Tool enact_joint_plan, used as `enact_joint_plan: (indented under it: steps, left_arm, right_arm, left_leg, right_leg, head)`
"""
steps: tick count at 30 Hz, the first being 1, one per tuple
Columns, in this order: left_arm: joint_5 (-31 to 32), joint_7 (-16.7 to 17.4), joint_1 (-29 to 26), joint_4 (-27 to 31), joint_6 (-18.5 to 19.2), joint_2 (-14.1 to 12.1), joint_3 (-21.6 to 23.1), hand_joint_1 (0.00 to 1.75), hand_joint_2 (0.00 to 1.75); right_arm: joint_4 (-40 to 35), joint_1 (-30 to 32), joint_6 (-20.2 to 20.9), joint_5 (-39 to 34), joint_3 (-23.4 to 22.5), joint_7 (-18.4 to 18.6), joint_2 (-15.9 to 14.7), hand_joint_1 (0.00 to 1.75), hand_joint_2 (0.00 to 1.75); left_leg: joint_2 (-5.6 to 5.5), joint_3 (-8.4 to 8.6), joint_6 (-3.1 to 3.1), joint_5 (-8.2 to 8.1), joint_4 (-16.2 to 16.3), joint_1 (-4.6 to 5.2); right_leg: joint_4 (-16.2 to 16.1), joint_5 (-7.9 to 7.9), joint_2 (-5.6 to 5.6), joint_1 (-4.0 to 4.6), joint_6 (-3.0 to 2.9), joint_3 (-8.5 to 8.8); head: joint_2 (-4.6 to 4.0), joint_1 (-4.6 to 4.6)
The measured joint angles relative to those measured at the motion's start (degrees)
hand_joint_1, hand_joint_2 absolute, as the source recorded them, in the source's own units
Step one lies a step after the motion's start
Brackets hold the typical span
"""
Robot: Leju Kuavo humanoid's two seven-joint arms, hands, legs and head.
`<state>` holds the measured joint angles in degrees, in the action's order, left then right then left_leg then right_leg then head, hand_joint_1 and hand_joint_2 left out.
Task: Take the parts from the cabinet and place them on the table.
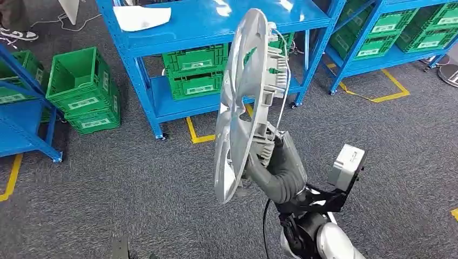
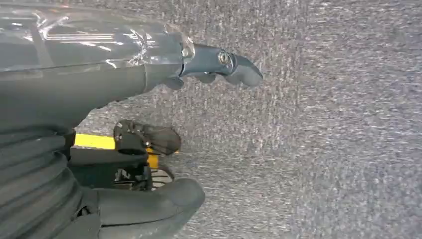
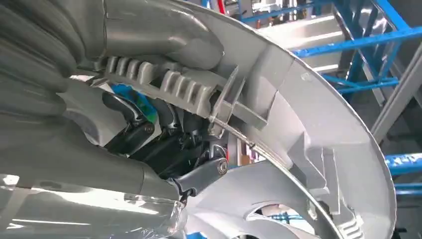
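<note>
While my right hand [image 1: 270, 162] clamps its fingers on the silver wheel cover [image 1: 243, 102], left hand [image 2: 149, 69] loose and empty, I'd carry it upright, steadily, toward the table.

A silver wheel cover [image 1: 240, 102] stands almost upright on edge, held by its lower rim in the right robot hand [image 1: 270, 162], ribbed clips facing right, above grey carpet.

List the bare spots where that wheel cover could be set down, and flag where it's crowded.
The right hand holds the silver wheel cover upright. Free: the blue shelf top right of the white sheet, and the grey carpet in front. Crowded: the lower shelf, packed with green crates, and the stacked crates at left.
</note>
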<state>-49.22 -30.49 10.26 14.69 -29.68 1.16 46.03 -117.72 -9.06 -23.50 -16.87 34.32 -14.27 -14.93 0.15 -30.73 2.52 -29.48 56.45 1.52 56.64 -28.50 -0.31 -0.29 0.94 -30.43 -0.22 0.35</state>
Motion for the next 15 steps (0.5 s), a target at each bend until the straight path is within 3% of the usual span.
enact_joint_plan:
  steps: [2,3,4,5,7,8,9,10,11,12,13,14,15]
  left_arm:
    - [0.0,0.4,-0.1,0.0,-0.1,0.0,0.0,0.00,1.75]
    - [0.0,0.6,-0.1,0.0,-0.2,0.0,0.0,0.00,1.75]
    - [0.0,0.8,-0.1,-0.1,-0.3,-0.2,0.0,0.00,1.75]
    - [0.0,0.9,-0.1,-0.1,-0.5,-0.2,0.0,0.00,1.75]
    - [0.0,1.2,-0.2,-0.1,-0.7,-0.3,0.0,0.00,1.75]
    - [0.0,1.2,-0.4,-0.2,-0.7,-0.3,0.0,0.00,1.75]
    - [0.0,1.4,-0.5,-0.2,-0.7,-0.3,0.0,0.00,1.75]
    - [-0.1,1.6,-0.7,-0.3,-0.7,-0.3,0.0,0.00,1.75]
    - [-0.1,1.7,-0.7,-0.3,-0.7,-0.4,0.0,0.00,1.75]
    - [-0.1,1.7,-0.7,-0.4,-0.7,-0.4,0.0,0.00,1.75]
    - [-0.1,1.7,-0.7,-0.4,-0.7,-0.5,0.0,0.00,1.75]
    - [-0.1,1.7,-0.5,-0.5,-0.7,-0.6,0.0,0.00,1.75]
    - [0.0,1.7,-0.4,-0.5,-0.7,-0.6,0.0,0.00,1.75]
  right_arm:
    - [0.0,0.1,0.0,1.5,0.1,-0.2,0.0,1.75,1.75]
    - [0.0,0.1,0.0,2.5,0.1,-0.3,0.0,1.75,1.75]
    - [0.0,0.1,0.0,3.2,0.2,-0.5,0.1,1.75,1.75]
    - [-0.1,0.1,0.2,3.6,0.2,-0.6,0.2,1.75,1.75]
    - [-0.2,0.1,0.7,4.0,0.2,-0.8,0.3,1.75,1.75]
    - [-0.2,0.1,1.0,4.2,0.2,-0.8,0.3,1.75,1.75]
    - [-0.2,0.1,1.2,4.2,0.2,-0.8,0.3,1.75,1.75]
    - [-0.2,0.1,1.4,4.3,0.3,-0.8,0.3,1.75,1.75]
    - [-0.2,0.0,1.6,4.3,0.3,-0.8,0.3,1.75,1.75]
    - [-0.2,0.0,1.9,4.3,0.3,-0.8,0.4,1.75,1.75]
    - [-0.2,-0.1,2.1,4.2,0.3,-0.8,0.5,1.75,1.75]
    - [-0.2,-0.1,2.6,4.1,0.4,-1.0,0.6,1.75,1.75]
    - [-0.2,-0.2,3.0,3.7,0.4,-1.0,0.6,1.75,1.75]
  left_leg:
    - [0.13,-0.48,-0.49,0.30,0.1,-0.01]
    - [0.01,-0.71,-0.69,0.39,0.2,0.46]
    - [-0.15,-1.28,-1.02,-0.93,1.1,0.29]
    - [-0.18,-2.56,-1.60,-3.14,3.9,-0.05]
    - [-0.23,-6.36,-2.54,-7.62,12.8,-0.94]
    - [-0.23,-8.16,-2.92,-9.06,16.9,-1.23]
    - [-0.19,-8.84,-3.23,-8.97,18.5,-1.52]
    - [-0.05,-8.05,-3.46,-7.49,17.2,-1.76]
    - [0.35,-6.04,-3.56,-5.03,13.3,-1.97]
    - [1.43,-3.41,-3.53,-2.41,8.2,-2.03]
    - [3.88,-1.06,-3.31,-0.46,3.8,-1.93]
    - [7.09,0.24,-3.24,-0.92,1.0,-0.97]
    - [6.34,-0.07,-2.69,-0.73,0.6,-1.05]
  right_leg:
    - [-0.1,-0.13,-0.01,0.01,-0.18,-0.24]
    - [-1.1,0.12,-0.28,-0.38,-0.49,-0.18]
    - [-1.4,0.49,-0.78,-0.60,-0.85,-0.18]
    - [-1.5,0.62,-0.97,-0.74,-1.07,-0.33]
    - [-1.5,0.71,-1.81,-0.74,-1.20,-0.51]
    - [-1.4,0.72,-2.38,-0.74,-1.18,-0.59]
    - [-1.3,0.75,-2.84,-0.76,-1.13,-0.65]
    - [-1.2,0.75,-3.39,-0.79,-1.12,-0.68]
    - [-1.1,0.71,-3.88,-0.81,-1.06,-0.68]
    - [-0.9,0.62,-4.38,-0.81,-0.91,-0.65]
    - [-0.7,0.52,-4.65,-0.78,-0.72,-0.60]
    - [-0.5,0.43,-5.16,-0.38,-0.21,-0.66]
    - [-0.3,0.50,-5.62,-0.28,0.13,-0.83]
  head:
    - [0.00,0.07]
    - [0.00,0.15]
    - [0.00,0.06]
    - [0.00,-0.57]
    - [-0.02,-0.77]
    - [-0.02,-0.77]
    - [-0.02,-0.79]
    - [-0.02,-0.79]
    - [-0.02,-0.77]
    - [-0.02,-0.79]
    - [-0.02,-0.79]
    - [-0.02,-0.87]
    - [-0.02,-0.92]
